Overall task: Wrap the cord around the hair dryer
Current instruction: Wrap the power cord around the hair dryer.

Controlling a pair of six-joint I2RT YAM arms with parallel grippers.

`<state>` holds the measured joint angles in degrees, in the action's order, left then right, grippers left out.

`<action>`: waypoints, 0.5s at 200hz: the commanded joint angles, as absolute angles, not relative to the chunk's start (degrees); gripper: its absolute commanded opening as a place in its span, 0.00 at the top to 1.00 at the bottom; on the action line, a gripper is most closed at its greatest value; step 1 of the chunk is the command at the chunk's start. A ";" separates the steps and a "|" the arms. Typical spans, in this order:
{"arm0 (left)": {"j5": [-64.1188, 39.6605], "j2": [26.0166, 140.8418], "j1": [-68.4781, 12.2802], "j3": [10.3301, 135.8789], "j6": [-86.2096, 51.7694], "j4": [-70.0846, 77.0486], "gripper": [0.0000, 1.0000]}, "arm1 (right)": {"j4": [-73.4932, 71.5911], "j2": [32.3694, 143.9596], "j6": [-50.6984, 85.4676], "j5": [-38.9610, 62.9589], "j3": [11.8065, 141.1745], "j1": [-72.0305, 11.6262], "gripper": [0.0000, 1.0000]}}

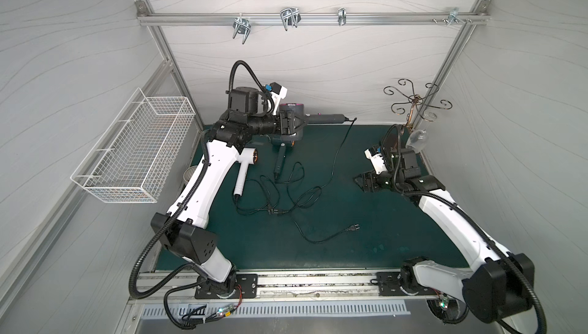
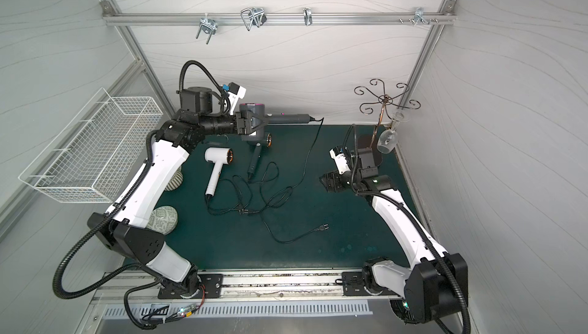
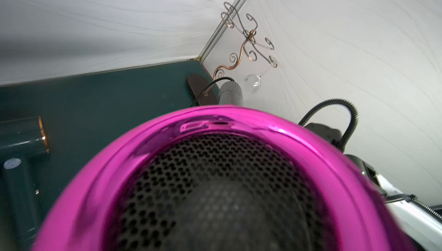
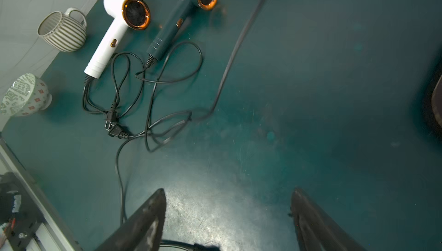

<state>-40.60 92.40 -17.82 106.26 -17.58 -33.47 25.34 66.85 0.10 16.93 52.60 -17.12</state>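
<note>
Top view: left gripper (image 1: pixel 297 124) clamps hair dryer (image 1: pixel 324 118) by its body, lifted off table (image 1: pixel 366 237) w/ handle out sideways, prob so cord (image 1: pixel 337 154) hangs free for wrapping
Left wrist: dryer's magenta rim (image 3: pixel 167 130) fills frame
Right wrist: right gripper (image 4: pixel 229 191) spread, empty, above table nr cord

The dark green mat (image 1: pixel 366 246) is bare on its right side and near edge, free room to pass; a white plastic hair dryer (image 1: pixel 242 173), a dark green hair dryer (image 1: pixel 280 160) and a tangle of thin black cords (image 1: pixel 276 211) crowd the left middle. A grey hair dryer with a pink ring (image 1: pixel 321 118) is held up at the back, its long black cord (image 1: pixel 337 152) hanging down to the mat; a curly copper wire rack (image 1: pixel 413 98) fills the back right corner.
</note>
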 commanded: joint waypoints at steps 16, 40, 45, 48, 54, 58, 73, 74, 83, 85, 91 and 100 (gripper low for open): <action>-43.92 93.61 -18.11 113.69 -20.99 -23.93 1.00 | 16.24 70.05 10.31 17.69 48.97 -16.96 0.18; -44.23 94.27 -18.11 115.53 -21.76 -23.40 1.00 | 7.23 73.63 17.18 19.62 46.09 -17.70 0.18; -44.29 94.25 -18.11 115.63 -21.84 -23.32 1.00 | 4.96 74.40 18.30 19.90 45.49 -18.13 0.18; -44.30 94.26 -18.11 115.66 -21.88 -23.25 1.00 | 3.64 74.97 18.81 19.96 45.18 -18.48 0.18; -44.30 94.30 -18.11 115.67 -21.93 -23.28 1.00 | 1.44 75.89 19.89 19.54 44.80 -19.08 0.18; -44.31 94.26 -18.11 115.66 -21.89 -23.24 1.00 | 0.17 76.67 20.60 19.23 44.59 -19.66 0.18; -44.28 94.13 -18.11 115.69 -21.93 -23.16 1.00 | -4.31 79.77 23.70 18.03 44.18 -21.43 0.18; -44.29 94.09 -18.11 115.68 -21.95 -23.18 1.00 | -4.66 79.96 23.98 17.94 44.15 -21.57 0.18; -44.23 93.92 -18.11 115.75 -21.97 -23.21 1.00 | -8.43 81.79 26.77 17.74 43.26 -22.30 0.18; -44.26 93.92 -18.11 115.77 -21.97 -23.23 1.00 | -9.93 82.23 27.24 17.97 43.00 -22.43 0.18; -44.20 93.84 -18.11 115.81 -21.97 -23.13 1.00 | -13.13 83.34 28.77 18.01 42.27 -22.72 0.18; -44.12 93.69 -18.11 115.86 -21.97 -23.26 1.00 | -17.97 84.90 30.33 17.09 41.31 -23.62 0.18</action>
